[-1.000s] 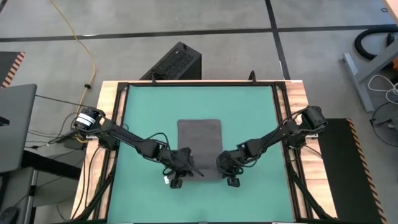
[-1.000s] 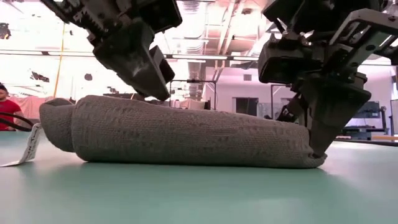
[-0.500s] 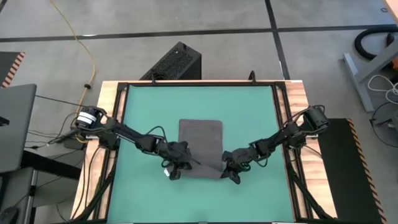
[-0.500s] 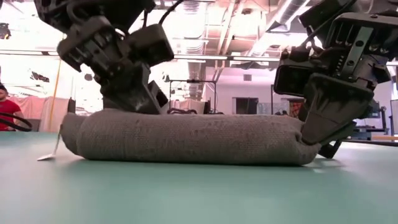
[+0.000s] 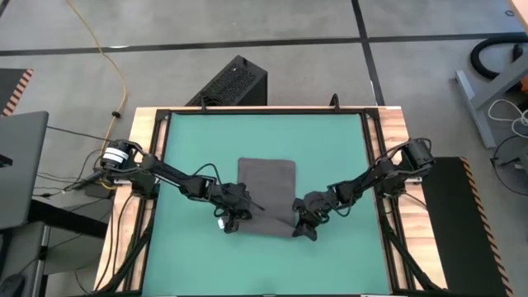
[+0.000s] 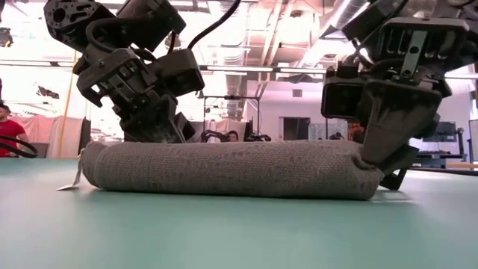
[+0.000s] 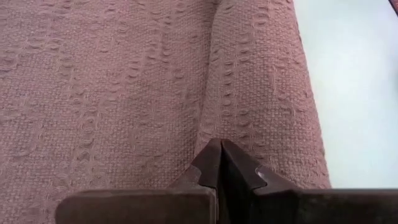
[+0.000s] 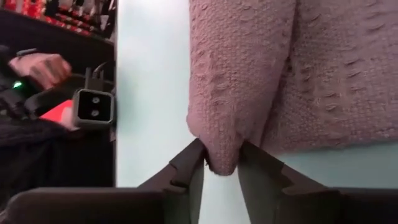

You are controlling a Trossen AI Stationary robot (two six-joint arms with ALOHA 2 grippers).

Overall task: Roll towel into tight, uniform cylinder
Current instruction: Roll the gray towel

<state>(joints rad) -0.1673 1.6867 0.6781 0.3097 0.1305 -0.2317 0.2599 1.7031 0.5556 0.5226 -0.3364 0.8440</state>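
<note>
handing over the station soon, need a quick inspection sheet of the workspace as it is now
surface: green mat in a wood-edged table frame.
job's things: grey towel partly rolled; the roll lies at its near edge, the rest flat; white tag at the roll's left end.
clutter: nothing seen on the mat.
grippers: left gripper shut, tips on the towel by the roll; right gripper with jaws parted around the roll's right end, cloth between them.
cables: yellow cable on the floor; loose wires by the left arm's base.
surroundings: black box behind the table, laptop to the left, a person in red far off.
</note>
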